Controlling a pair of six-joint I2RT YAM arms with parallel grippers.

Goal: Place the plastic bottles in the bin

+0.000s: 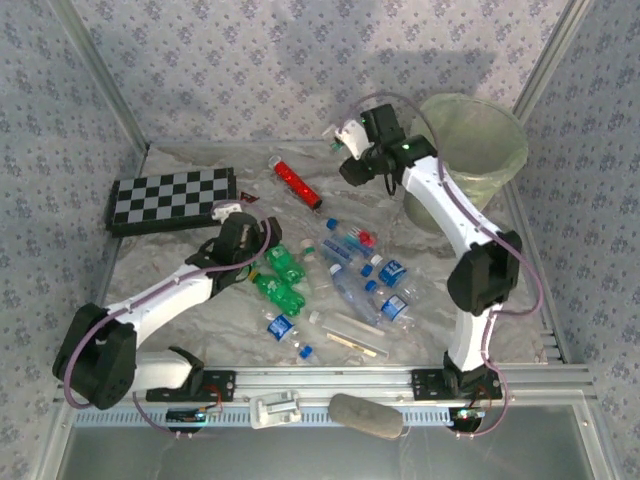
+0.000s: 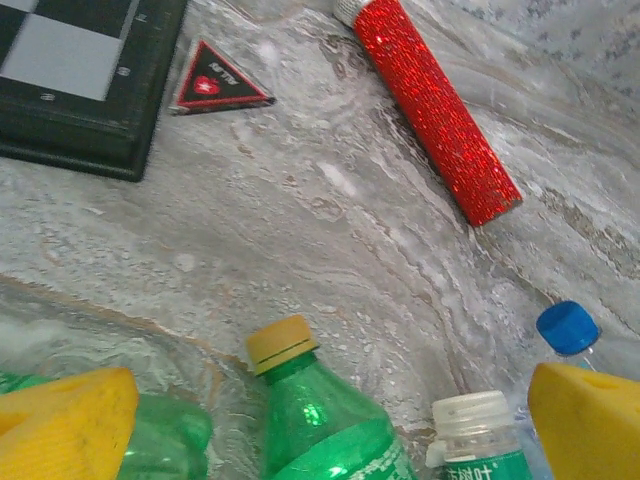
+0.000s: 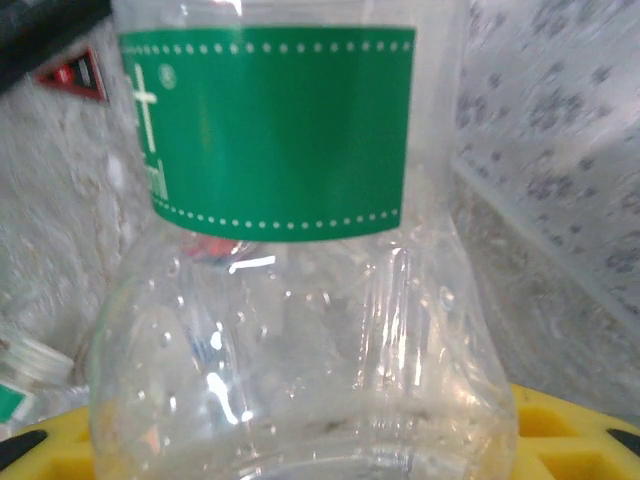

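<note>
Centre-left in the overhead frame, the left gripper (image 2: 325, 428) hangs with jaws spread wide above two green-tinted bottles (image 1: 283, 268) lying on the bench (image 2: 300, 230), apparently lined up to straddle one. Other plastic bottles (image 1: 367, 287) litter the middle. Toward the upper right, the right gripper (image 3: 300, 455) has its jaws pinching a clear green-labelled bottle (image 3: 290, 300) just left of the bin (image 1: 495, 175), presumably ready to carry it over the rim.

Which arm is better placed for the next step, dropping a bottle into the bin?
Probably right: the right hand grips a green-labelled bottle close to the bin. The left hand hangs open over green bottles, farther away.
</note>
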